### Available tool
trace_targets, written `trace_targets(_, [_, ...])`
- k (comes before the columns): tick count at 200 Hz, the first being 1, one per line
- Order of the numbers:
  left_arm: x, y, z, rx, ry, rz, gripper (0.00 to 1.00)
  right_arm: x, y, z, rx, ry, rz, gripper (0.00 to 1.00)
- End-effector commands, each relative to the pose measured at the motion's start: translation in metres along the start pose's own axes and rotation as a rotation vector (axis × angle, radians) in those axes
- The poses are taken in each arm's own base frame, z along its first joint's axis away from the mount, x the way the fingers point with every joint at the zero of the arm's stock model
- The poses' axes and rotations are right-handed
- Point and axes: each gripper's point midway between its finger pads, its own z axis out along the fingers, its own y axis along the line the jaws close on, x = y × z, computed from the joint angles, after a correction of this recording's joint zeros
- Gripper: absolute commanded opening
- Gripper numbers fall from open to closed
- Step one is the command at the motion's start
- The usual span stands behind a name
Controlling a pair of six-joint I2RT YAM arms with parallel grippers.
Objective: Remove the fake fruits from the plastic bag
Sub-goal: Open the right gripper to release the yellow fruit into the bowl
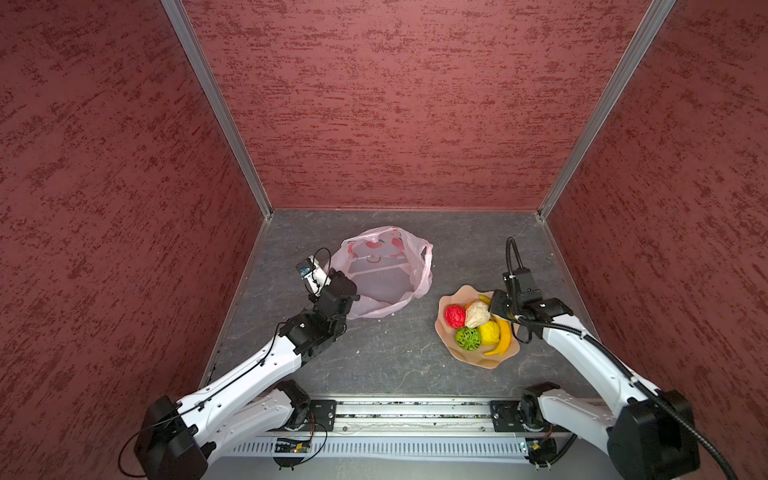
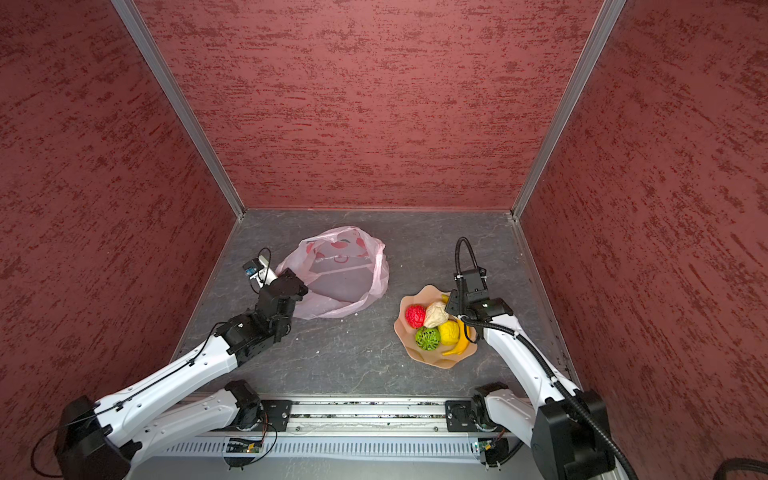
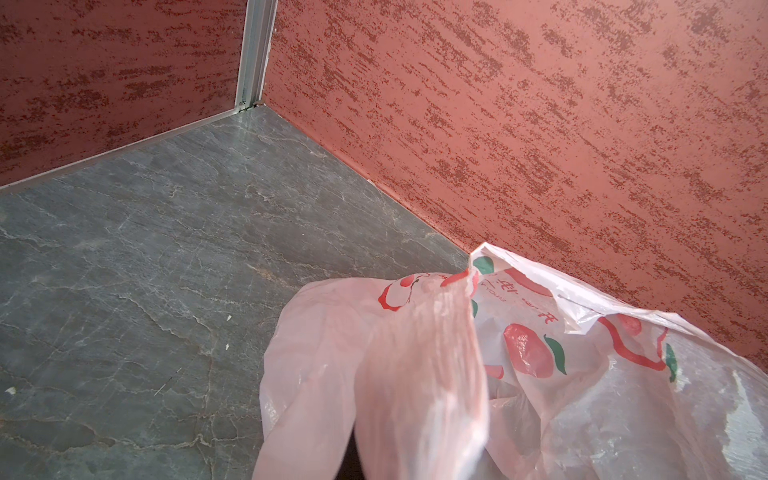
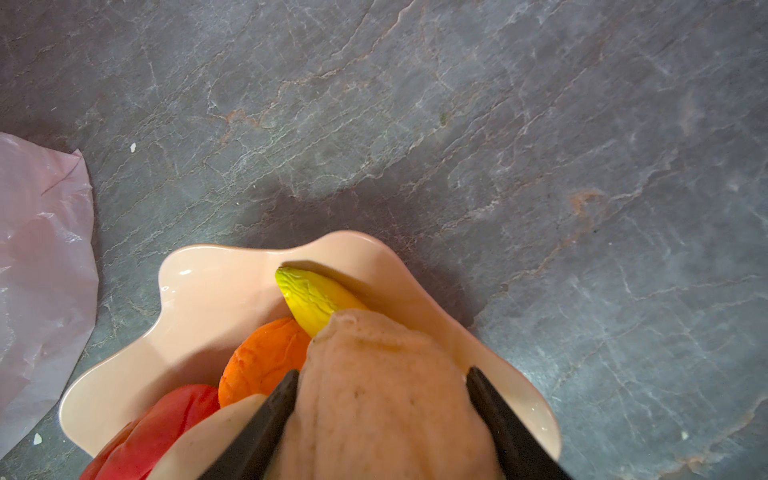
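Note:
The pale-pink plastic bag (image 1: 386, 270) (image 2: 340, 270) lies slack with its mouth open at the back middle; I see no fruit inside it. My left gripper (image 1: 334, 277) is shut on the bag's left rim, and bag film (image 3: 415, 374) hides its fingers in the left wrist view. The fake fruits lie in a tan dish (image 1: 494, 361): red ball (image 1: 454, 316), green lattice ball (image 1: 468, 338), lemon (image 1: 489, 331), banana (image 1: 503, 336), orange (image 4: 266, 361). My right gripper (image 4: 381, 372) (image 1: 488, 309) is open around a cream lumpy piece (image 1: 477, 313) resting on top of the pile.
Red textured walls close the grey stone floor on three sides, and the back wall stands just behind the bag. A metal rail (image 1: 415, 415) runs along the front edge. The dish's rim (image 4: 199, 291) lies a short way right of the bag (image 4: 41, 270).

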Motion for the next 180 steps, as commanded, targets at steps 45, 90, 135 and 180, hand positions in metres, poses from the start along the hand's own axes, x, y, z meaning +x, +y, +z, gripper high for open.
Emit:
trace_targets(45, [0.0001, 0.0054, -0.0023, 0.002, -0.003, -0.004, 0.00, -0.0040, -0.0009, -0.0079, -0.008, -0.022, 0.026, 0.68])
trace_targets(90, [-0.0002, 0.0068, -0.0034, 0.004, -0.005, -0.006, 0.00, -0.0031, -0.0003, -0.0085, -0.013, -0.018, 0.034, 0.69])
trace_targets(135, [-0.0005, 0.0081, -0.0038, 0.002, -0.007, -0.009, 0.00, -0.0020, -0.0008, -0.0110, -0.016, -0.015, 0.038, 0.74])
trace_targets(180, [-0.0032, 0.0053, -0.0046, 0.011, -0.010, -0.003, 0.00, -0.0017, 0.0003, -0.0119, -0.022, -0.013, 0.044, 0.74])
